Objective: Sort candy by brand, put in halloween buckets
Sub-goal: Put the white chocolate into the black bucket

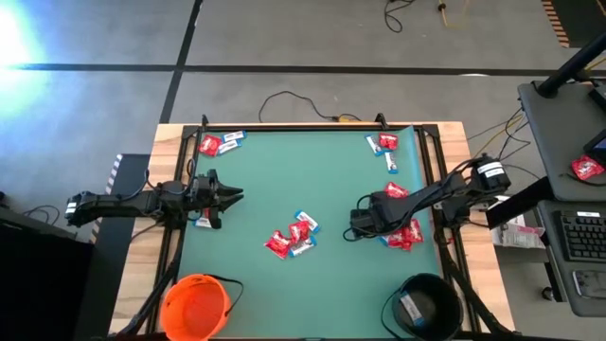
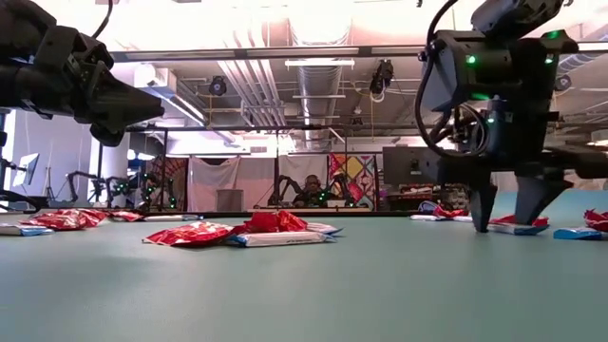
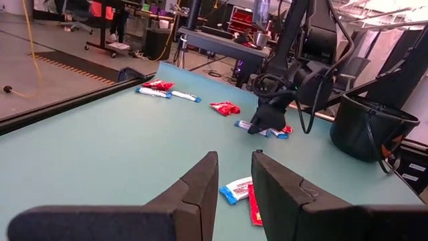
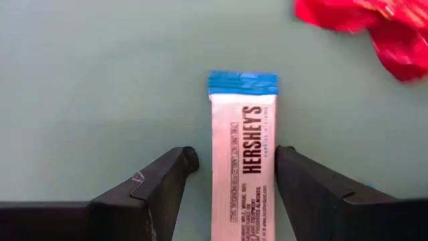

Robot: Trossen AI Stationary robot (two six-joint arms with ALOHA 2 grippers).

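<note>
A teal mat (image 1: pixel 284 180) covers the wooden table (image 1: pixel 473 275), grey floor all around it, and across the low view the room behind runs deep with pipes overhead and other dark arms parked at far benches. Starting on the left: the left gripper (image 1: pixel 230 195) hangs above the mat's left edge, its fingers (image 3: pixel 200 184) drawn close with only a thin slit between them and nothing held. A red and two blue-and-white candies (image 1: pixel 216 143) lie in the far left corner, and a red and a blue-and-white wrapper sit just under that arm. The orange bucket (image 1: pixel 194 305) stands at the near left corner, handle flopped to the side. At mid-mat, a mixed pile of red and blue-and-white sweets (image 1: pixel 292 236) lies loose. Moving right: the right gripper (image 1: pixel 358 227) is down at the mat, its fingers (image 4: pixel 164 184) half open on either side of a blue-and-white Hershey's bar (image 4: pixel 243 161) lying flat. Red wrappers (image 1: pixel 407 234) crowd just beside that gripper, and more candy (image 1: pixel 384 144) sits toward the far right corner. The black bucket (image 1: pixel 423 303) stands at the near right corner with one wrapper inside. Off the table to the right, a desk with a keyboard (image 1: pixel 579 237).
</note>
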